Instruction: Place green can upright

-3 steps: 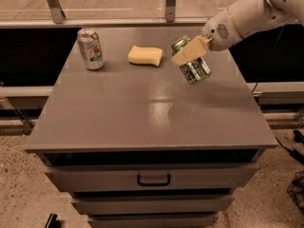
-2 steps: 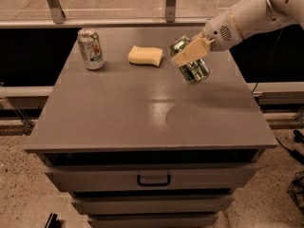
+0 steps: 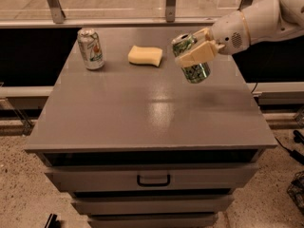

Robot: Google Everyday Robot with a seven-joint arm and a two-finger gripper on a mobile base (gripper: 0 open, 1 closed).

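Camera view, and the hand has turned the can noticeably over the last second: the hand (image 3: 198,52) stays clamped across the green can (image 3: 196,70), fingers closed on its body, near the right rear corner of the desk (image 3: 142,108). The can is still tilted, silver top leaning toward the rear edge and its base toward the front, and it looks clear of the surface, with a faint shadow below it. So some progress: the can is closer to upright. It has not been turned fully upright and it has not been set down. Over by the left rear corner the silver-white can (image 3: 90,48) stands undisturbed, and the yellow sponge (image 3: 145,55) lies along the rear edge between the two. Next, I'd judge, comes straightening the can and lowering it.
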